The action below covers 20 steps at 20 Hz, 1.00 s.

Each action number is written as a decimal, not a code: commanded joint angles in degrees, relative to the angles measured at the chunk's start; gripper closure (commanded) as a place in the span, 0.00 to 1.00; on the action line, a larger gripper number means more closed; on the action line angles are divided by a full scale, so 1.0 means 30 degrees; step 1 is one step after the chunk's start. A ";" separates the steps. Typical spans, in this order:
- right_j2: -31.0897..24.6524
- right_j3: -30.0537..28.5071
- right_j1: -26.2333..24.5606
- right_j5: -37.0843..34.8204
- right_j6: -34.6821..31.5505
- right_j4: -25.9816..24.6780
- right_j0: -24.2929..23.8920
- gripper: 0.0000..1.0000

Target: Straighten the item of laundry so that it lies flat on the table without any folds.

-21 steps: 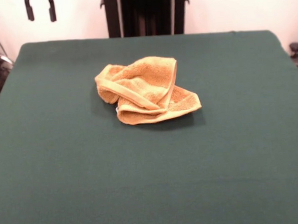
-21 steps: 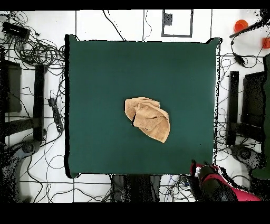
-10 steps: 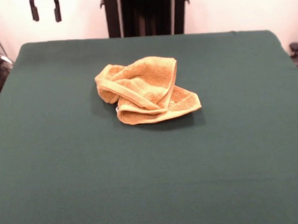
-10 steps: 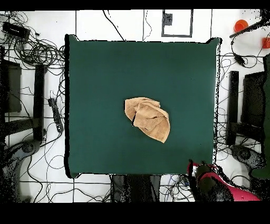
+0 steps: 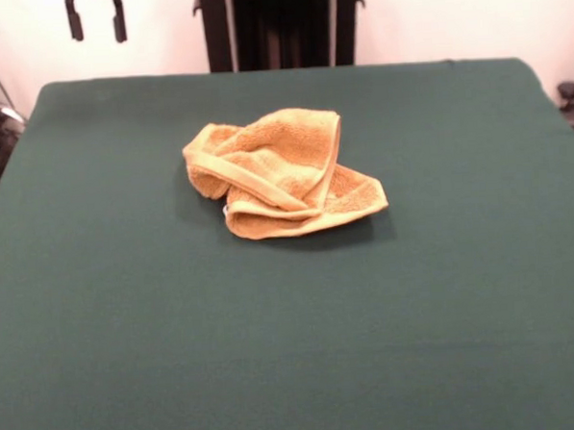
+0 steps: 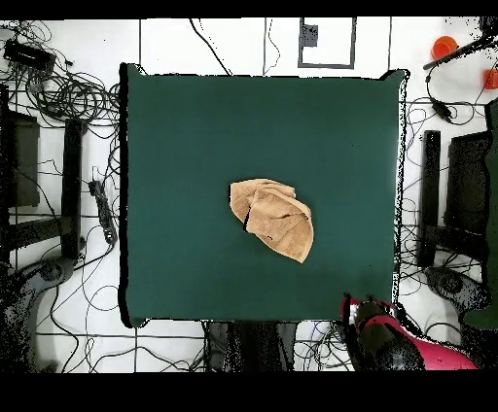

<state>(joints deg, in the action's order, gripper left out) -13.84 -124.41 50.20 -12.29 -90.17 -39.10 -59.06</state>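
towel (image 5: 280,175) crumpled mid-table (image 5: 464,292); gripper (image 5: 95,18) spread wide, empty, beyond the far edge.

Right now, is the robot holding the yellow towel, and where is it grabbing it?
No, nothing is held. The gripper hangs open and empty beyond the table's far corner, well away from the crumpled towel lying near the middle.

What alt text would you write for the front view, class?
A crumpled golden-orange towel, folded over itself, lies near the middle of a green table. The gripper hangs at the top left, open, well clear of the towel.
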 commanded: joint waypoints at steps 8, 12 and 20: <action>0.0334 -0.0303 -0.1877 0.1691 -0.3507 0.0846 0.2313 0.00; 0.0480 -0.0233 -0.1891 0.1694 -0.3669 0.1196 0.2859 0.00; 0.0546 -0.0168 -0.1771 0.1514 -0.3564 0.1775 0.3301 0.00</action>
<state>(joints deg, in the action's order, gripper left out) -10.80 -124.40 47.32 -9.36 -90.17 -37.60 -52.47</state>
